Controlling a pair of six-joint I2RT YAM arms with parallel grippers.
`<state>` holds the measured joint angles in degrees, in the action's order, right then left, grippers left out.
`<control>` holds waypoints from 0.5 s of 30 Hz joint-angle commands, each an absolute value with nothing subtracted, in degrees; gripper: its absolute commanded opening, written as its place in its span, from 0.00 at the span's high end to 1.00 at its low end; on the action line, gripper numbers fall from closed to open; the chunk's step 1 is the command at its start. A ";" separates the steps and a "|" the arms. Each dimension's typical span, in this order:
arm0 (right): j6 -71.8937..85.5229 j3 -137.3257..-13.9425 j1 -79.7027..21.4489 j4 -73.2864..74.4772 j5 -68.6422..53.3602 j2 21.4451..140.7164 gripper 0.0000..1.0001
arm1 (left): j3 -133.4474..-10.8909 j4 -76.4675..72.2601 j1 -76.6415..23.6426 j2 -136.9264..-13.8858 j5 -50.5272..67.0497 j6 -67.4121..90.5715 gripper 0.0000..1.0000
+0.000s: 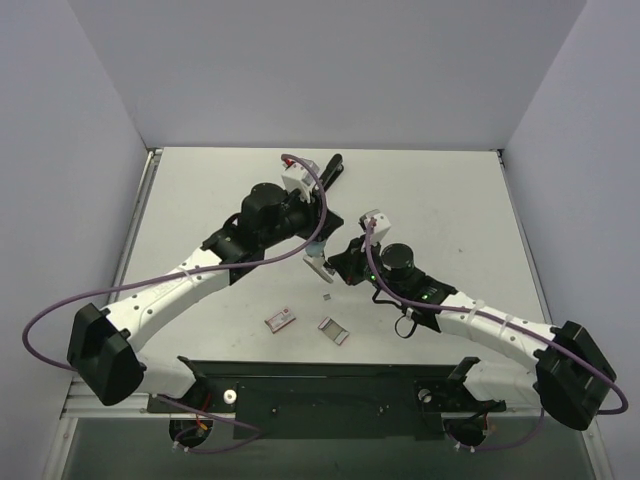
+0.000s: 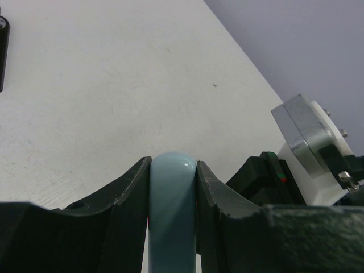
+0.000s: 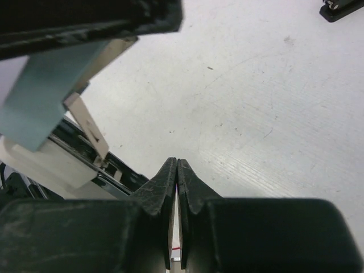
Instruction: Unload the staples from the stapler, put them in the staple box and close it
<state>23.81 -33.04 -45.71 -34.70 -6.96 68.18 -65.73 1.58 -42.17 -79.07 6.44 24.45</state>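
Note:
My left gripper [image 1: 315, 243] is shut on the stapler [image 1: 318, 259] and holds it above the table's middle. In the left wrist view the stapler's pale blue rounded body [image 2: 172, 216] is pinched between the black fingers [image 2: 128, 199]. In the right wrist view the stapler [image 3: 34, 108] hangs open at upper left, with a silver arm and a dark rail below it. My right gripper [image 1: 338, 272] sits just right of the stapler, its fingers [image 3: 162, 185] closed tip to tip with nothing plainly between them. A tiny grey piece [image 1: 327, 296], perhaps the staples, lies on the table under the stapler.
A small reddish-brown box [image 1: 280, 319] and a grey rectangular tray [image 1: 334, 331] lie near the front. A black elongated object [image 1: 329, 169] lies at the back, also seen in the left wrist view [image 2: 3, 51] and the right wrist view [image 3: 341, 8].

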 commanded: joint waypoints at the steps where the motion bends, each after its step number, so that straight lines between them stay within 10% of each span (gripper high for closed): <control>1: 20.83 -35.07 -45.79 -30.07 -4.75 64.08 1.00 | -65.57 -0.09 -42.10 -73.75 10.19 25.57 1.00; 15: 17.23 -37.26 -45.88 -19.96 1.65 54.06 1.00 | -61.00 3.16 -42.19 -65.13 13.36 24.70 1.00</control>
